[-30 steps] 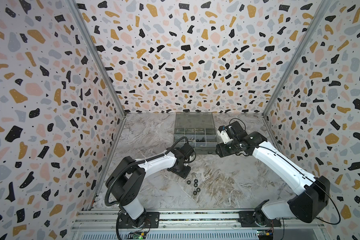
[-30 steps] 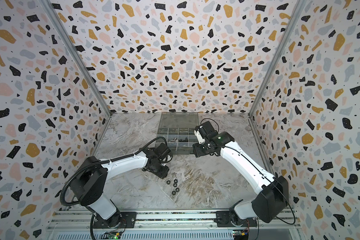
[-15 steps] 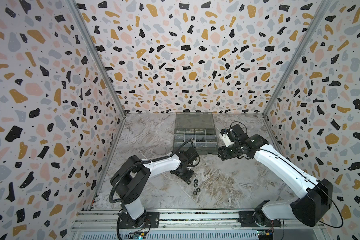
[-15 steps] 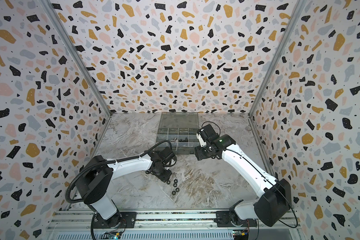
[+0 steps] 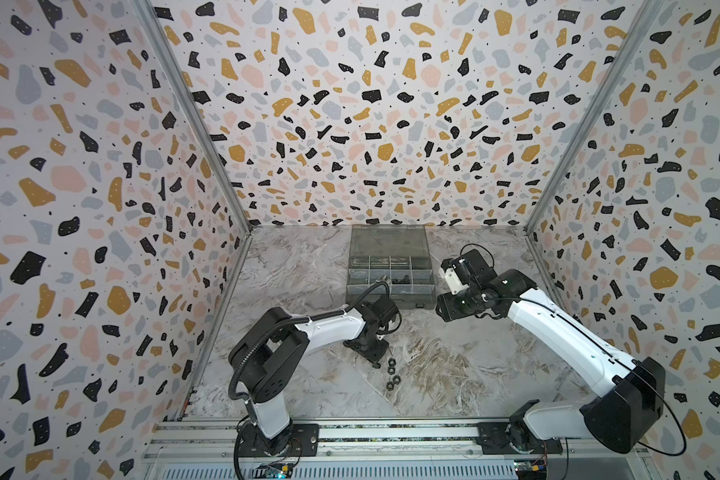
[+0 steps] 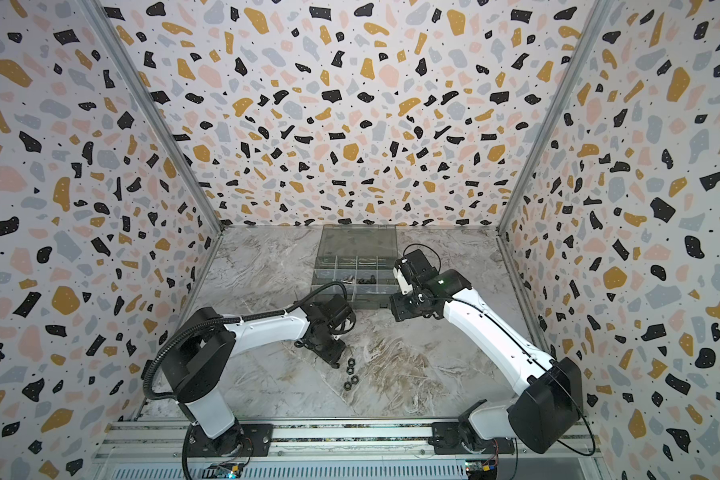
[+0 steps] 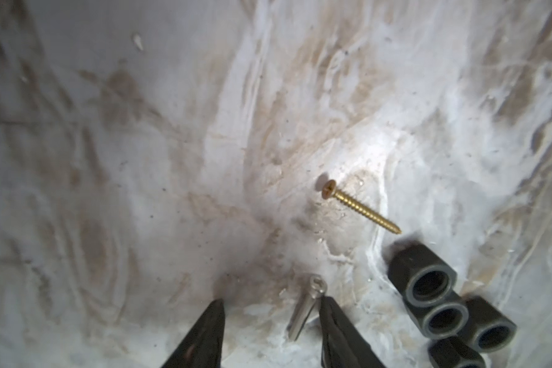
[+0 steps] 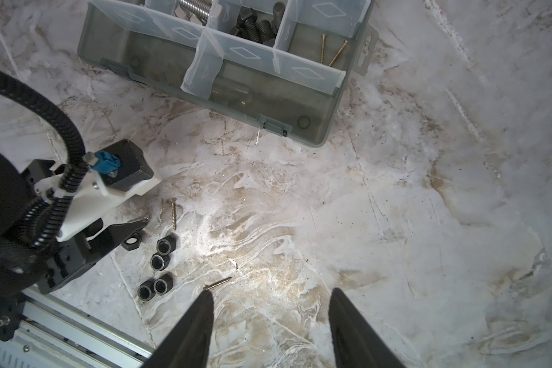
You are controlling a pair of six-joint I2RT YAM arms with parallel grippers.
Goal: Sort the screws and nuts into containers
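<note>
Grey plastic containers [image 8: 268, 102] bear diamond marks on dividers (brass screws [image 8: 322, 47] inside).

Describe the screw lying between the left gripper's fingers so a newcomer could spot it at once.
From the grey organiser box, come forward over the marble table to the cluster of black nuts. Beside them the left gripper stands open, a small screw lying between its fingers. It is silver and round-headed, unlike the pointed brass screw nearby.

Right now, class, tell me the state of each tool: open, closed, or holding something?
Left tool: open; a silver screw lies loose between its jaws, not gripped.
Right tool: open, holding nothing.
</note>
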